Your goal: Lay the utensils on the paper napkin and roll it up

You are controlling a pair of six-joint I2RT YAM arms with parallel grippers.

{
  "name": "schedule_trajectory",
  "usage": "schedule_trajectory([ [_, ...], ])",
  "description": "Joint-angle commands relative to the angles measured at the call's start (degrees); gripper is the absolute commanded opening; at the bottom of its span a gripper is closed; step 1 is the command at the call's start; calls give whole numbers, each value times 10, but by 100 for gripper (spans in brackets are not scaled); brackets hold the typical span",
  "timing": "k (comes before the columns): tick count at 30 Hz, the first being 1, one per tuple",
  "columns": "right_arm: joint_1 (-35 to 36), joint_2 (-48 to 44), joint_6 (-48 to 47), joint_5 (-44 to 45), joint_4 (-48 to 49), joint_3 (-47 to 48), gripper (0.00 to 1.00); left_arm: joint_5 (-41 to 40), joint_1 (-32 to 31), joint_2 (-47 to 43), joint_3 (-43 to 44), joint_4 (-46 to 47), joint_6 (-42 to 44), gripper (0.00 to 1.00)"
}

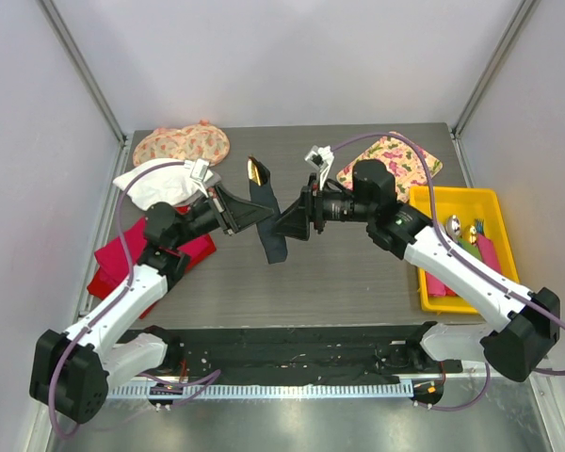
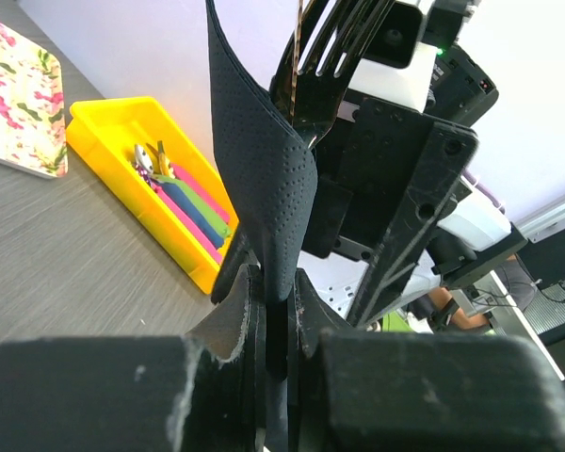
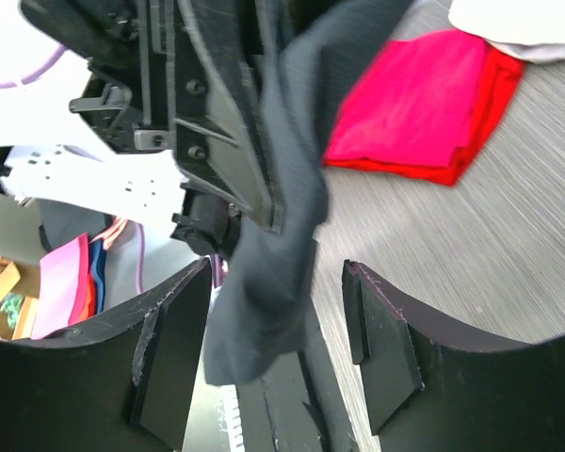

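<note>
The dark paper napkin (image 1: pixel 269 224) hangs folded in the air above the table, held between the two arms. A gold utensil tip (image 1: pixel 255 170) pokes out of its top. My left gripper (image 1: pixel 261 215) is shut on the napkin; in the left wrist view the sheet (image 2: pixel 264 160) runs up from between its closed jaws (image 2: pixel 281 311), with fork tines (image 2: pixel 344 38) behind it. My right gripper (image 1: pixel 284 227) faces it, open. In the right wrist view the napkin's lower end (image 3: pixel 282 235) hangs between the spread fingers (image 3: pixel 278 348) without touching them.
A yellow tray (image 1: pixel 494 202) with coloured cutlery stands at the right. Floral cloths lie at the back left (image 1: pixel 184 146) and back right (image 1: pixel 391 160). A white cloth (image 1: pixel 160 184) and a red cloth (image 1: pixel 122 259) lie on the left.
</note>
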Motion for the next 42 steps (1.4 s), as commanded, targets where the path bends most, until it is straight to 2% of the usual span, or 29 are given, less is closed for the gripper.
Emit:
schedule_trajectory([
  [1,-12,-24,-16,11,-31,26,66,-8,3,2,17,25,11,0],
  [8,-12,-10,16,-18,5,34,56,-8,3,8,19,31,10,0],
  [14,-12,21,59,-43,72,27,54,-9,3,9,25,35,1,0],
  [16,-11,30,74,-45,105,20,48,-11,4,10,25,36,-1,0],
  [23,-6,40,118,-58,160,-2,39,-22,3,14,27,41,-8,0],
  [24,-3,40,118,-58,162,-5,39,-23,3,16,26,42,-10,0],
  [28,-2,39,105,-56,150,-16,51,-23,4,17,29,44,-11,0],
  [39,-2,37,55,-49,101,-31,52,-23,4,19,34,46,-14,0],
  [41,-2,37,49,-51,96,-34,49,-23,3,20,34,45,-14,0],
  [42,-2,35,48,-54,98,-37,43,-23,3,20,34,45,-13,0],
])
